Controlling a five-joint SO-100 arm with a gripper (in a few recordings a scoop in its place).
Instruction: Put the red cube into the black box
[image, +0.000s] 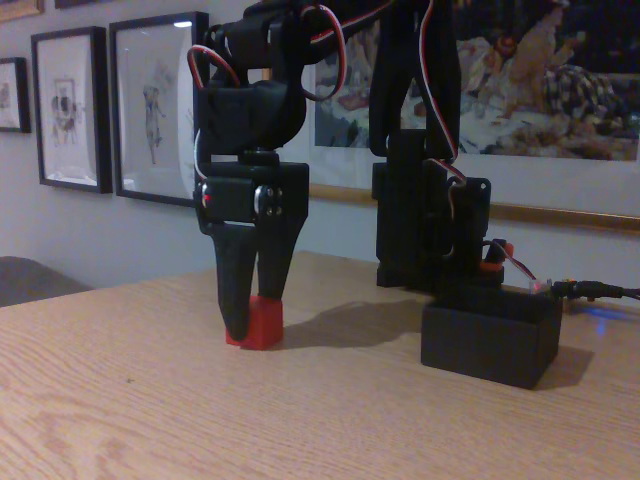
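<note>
One small matte red cube (257, 323) sits on the light wooden table (150, 400), left of the frame's centre, and we see the black two-finger claw (249, 318) pointing straight down with its tips closed around it. The low matte black open-topped box (490, 340) stands apart at lower right.

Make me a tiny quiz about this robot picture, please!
1. True or false: the cube is inside the box.
2. What colour is the cube?
3. Where is the hand? A) over the box B) down at the cube C) high above the table

Key:
1. False; it sits on the table, left of the box in the fixed view.
2. Red.
3. B; its fingers reach down around the cube, though a firm grip cannot be told.
</note>
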